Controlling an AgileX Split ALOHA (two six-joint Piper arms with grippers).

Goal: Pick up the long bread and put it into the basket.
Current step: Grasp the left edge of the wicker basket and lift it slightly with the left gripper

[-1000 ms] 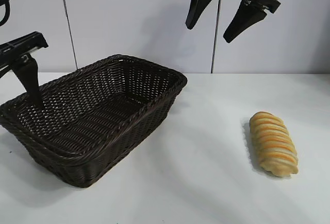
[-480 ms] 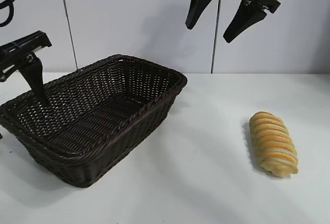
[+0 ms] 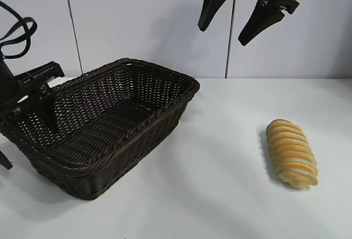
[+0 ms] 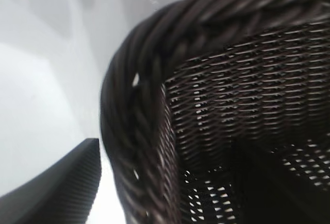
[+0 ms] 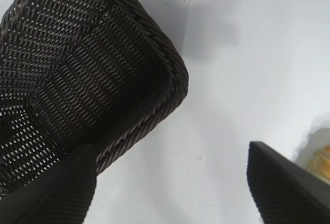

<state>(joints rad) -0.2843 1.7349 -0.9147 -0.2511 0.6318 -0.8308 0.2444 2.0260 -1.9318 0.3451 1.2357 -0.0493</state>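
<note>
The long bread [image 3: 291,152], a golden-tan loaf with orange and cream stripes, lies on the white table at the right; only a sliver of the bread [image 5: 322,159] shows in the right wrist view. The dark brown wicker basket [image 3: 165,112] stands at the left. My left gripper [image 3: 29,146] is open and straddles the basket's left rim [image 4: 134,131], one finger [image 3: 49,112] inside and the other finger [image 4: 56,193] outside, with a gap beside the rim. High above the table between basket and bread, my right gripper [image 3: 223,34] hangs open and holds nothing.
The white table [image 3: 220,195] stretches bare between basket and bread. A pale wall with a vertical seam [image 3: 228,57] stands behind. A black cable loop [image 3: 16,30] hangs by the left arm.
My left gripper has dropped lower, so its fingers now stand either side of the basket's left rim. The right gripper, basket and bread have not moved.
</note>
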